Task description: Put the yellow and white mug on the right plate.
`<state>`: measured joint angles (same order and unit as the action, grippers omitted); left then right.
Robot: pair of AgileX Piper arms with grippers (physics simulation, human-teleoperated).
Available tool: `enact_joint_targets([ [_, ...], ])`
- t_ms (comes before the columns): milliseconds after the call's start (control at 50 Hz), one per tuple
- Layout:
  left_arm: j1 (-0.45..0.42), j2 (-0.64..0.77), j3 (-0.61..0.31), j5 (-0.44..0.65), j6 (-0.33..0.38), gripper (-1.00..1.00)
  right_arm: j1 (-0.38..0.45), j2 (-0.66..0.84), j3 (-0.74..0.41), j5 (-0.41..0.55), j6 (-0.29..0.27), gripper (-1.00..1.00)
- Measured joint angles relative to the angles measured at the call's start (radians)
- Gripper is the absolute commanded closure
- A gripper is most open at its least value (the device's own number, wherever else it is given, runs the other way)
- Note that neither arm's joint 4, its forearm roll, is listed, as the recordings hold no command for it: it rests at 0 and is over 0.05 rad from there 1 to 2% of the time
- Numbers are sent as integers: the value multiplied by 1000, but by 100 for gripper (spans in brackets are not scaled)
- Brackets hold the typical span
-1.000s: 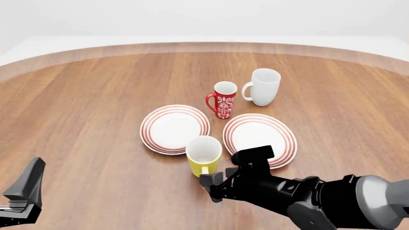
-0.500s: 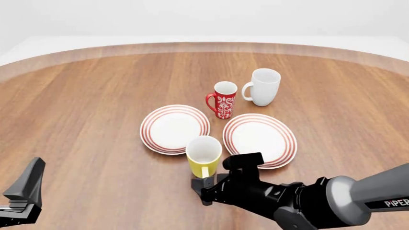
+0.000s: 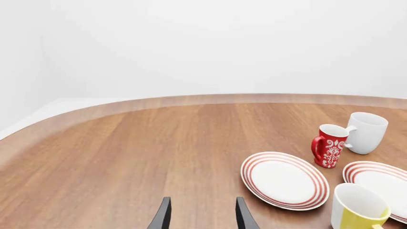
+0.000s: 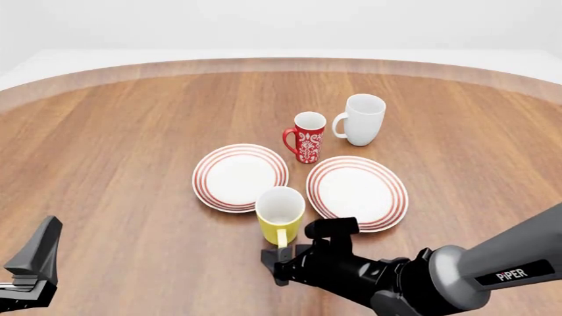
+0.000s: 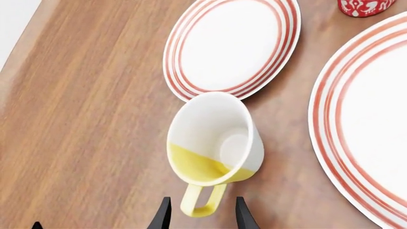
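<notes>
Your right gripper [image 5: 199, 215] has its fingers apart, straddling the handle of the yellow and white mug [image 4: 280, 214]. Mug stands upright at lower centre of the front view, between both plates, just left of the right plate [image 4: 357, 191]. Left gripper [image 3: 200, 215]: fingers apart, holding nothing.

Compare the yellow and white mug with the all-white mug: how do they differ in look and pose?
The yellow and white mug is yellow below and white above, the white mug white all over. The yellow one's handle points toward the arms, the white one's toward the left. The yellow one stands between the plates' near edges, the white one beyond them. Both are upright on the table.
</notes>
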<state>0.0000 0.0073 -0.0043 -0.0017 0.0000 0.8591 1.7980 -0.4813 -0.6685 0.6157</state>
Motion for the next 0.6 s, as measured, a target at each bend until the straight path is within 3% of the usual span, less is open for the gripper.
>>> enact_joint_targets([
  [560, 0, 0, 0, 0, 0, -100, -7, 20, -2, -32, 2, -100],
  [580, 0, 0, 0, 0, 0, -100, -8, 21, -1, -34, 2, 100],
  [600, 0, 0, 0, 0, 0, -100, -6, 20, -2, -39, 5, 100],
])
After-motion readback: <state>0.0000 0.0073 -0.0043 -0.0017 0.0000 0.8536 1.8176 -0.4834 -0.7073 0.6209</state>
